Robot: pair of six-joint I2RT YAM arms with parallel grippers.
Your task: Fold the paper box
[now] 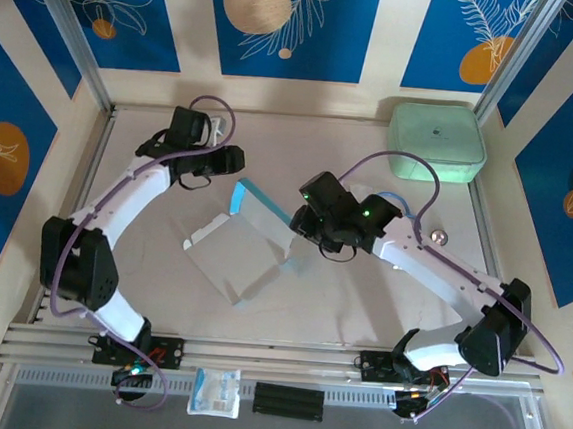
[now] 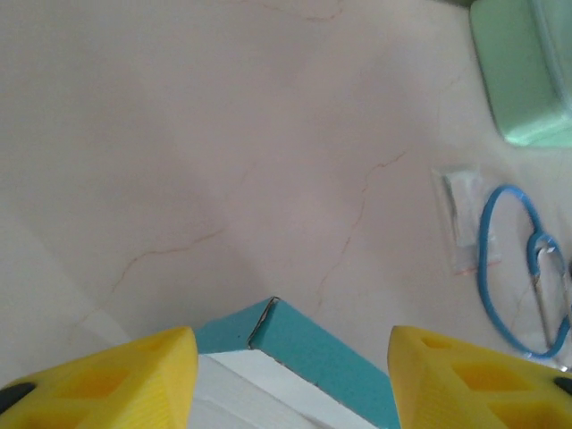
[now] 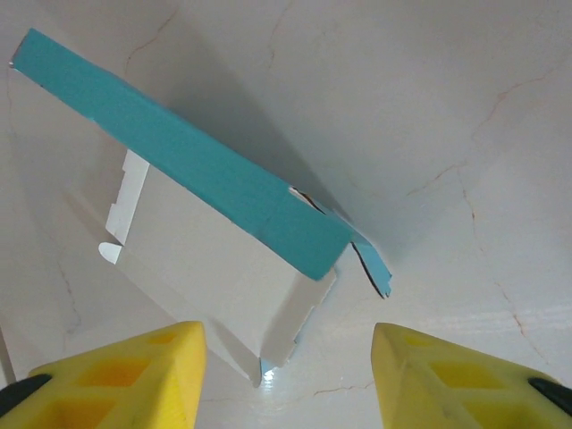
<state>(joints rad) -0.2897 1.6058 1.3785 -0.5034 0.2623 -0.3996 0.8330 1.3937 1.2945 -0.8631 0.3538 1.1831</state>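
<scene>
paper box (image 1: 239,245) at centre of table (image 1: 359,301), 1 long wall (image 3: 188,170) raised, other flaps (image 1: 204,235) flat, most folding left | left gripper (image 1: 233,162): jaws apart around far corner, gripping nothing | right gripper (image 1: 301,221): jaws apart, empty

A mint-green rounded-square case (image 1: 436,141) sits at the far right corner of the pale marbled table (image 1: 160,284), and the left wrist view shows a thin blue cord loop (image 2: 482,255) lying near it, its edge over a small clear plastic packet (image 2: 460,219). A small silvery ball (image 1: 439,234) rests on the table's right side. On the near rail lie a white plastic packet (image 1: 215,391) and, just beside it, a black ribbed bar (image 1: 288,400); blue leaf-patterned panels (image 1: 283,24) line the walls.
</scene>
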